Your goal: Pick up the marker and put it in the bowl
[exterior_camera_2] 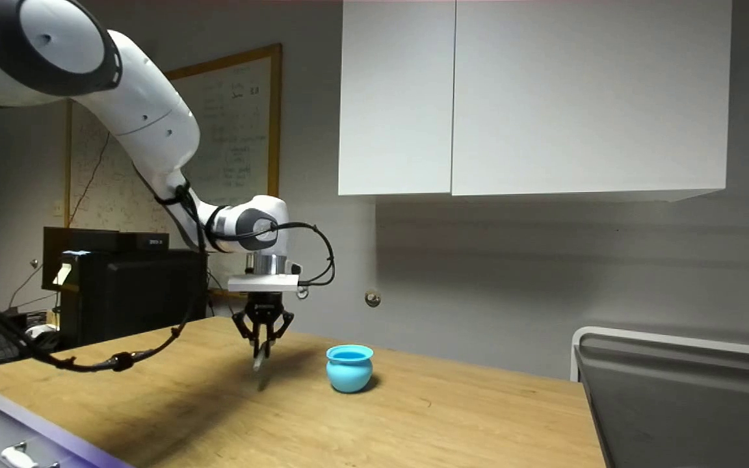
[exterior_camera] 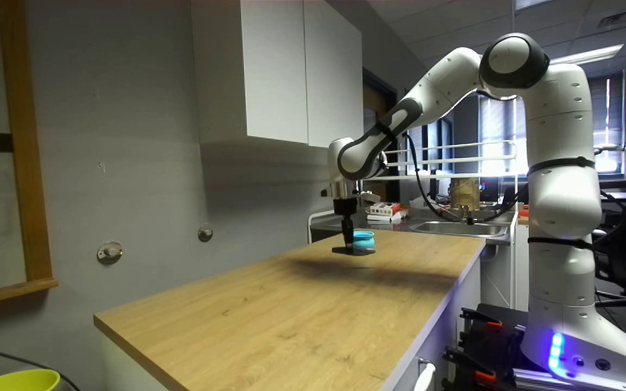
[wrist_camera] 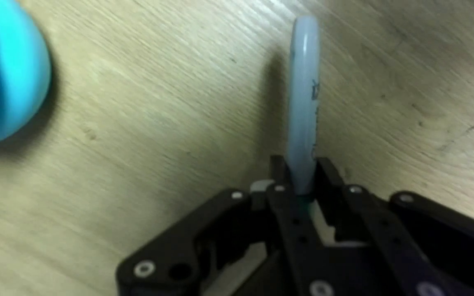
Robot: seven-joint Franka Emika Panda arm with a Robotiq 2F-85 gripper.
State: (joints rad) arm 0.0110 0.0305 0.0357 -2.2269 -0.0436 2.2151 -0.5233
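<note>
My gripper [wrist_camera: 301,172] is shut on the marker [wrist_camera: 304,90]. In the wrist view its pale grey barrel points away from the fingers, and a dark green part shows between them. The marker [exterior_camera_2: 259,361] is held above the counter, with its shadow below. The gripper [exterior_camera_2: 262,351] points down in an exterior view. The teal-blue bowl [exterior_camera_2: 349,372] stands upright on the counter, beside and apart from the gripper. The bowl [wrist_camera: 23,78] is cut off at the wrist view's upper left. In an exterior view the bowl [exterior_camera: 364,240] is partly behind the gripper [exterior_camera: 349,247] and marker.
The wooden counter [exterior_camera: 269,320] runs along the wall. White cabinets [exterior_camera_2: 537,97] hang above it. A dark surface with a grey rail [exterior_camera_2: 680,390] adjoins the counter's end. A sink [exterior_camera: 457,228] and a box [exterior_camera: 385,209] are behind. A black computer case [exterior_camera_2: 134,296] stands beyond the arm.
</note>
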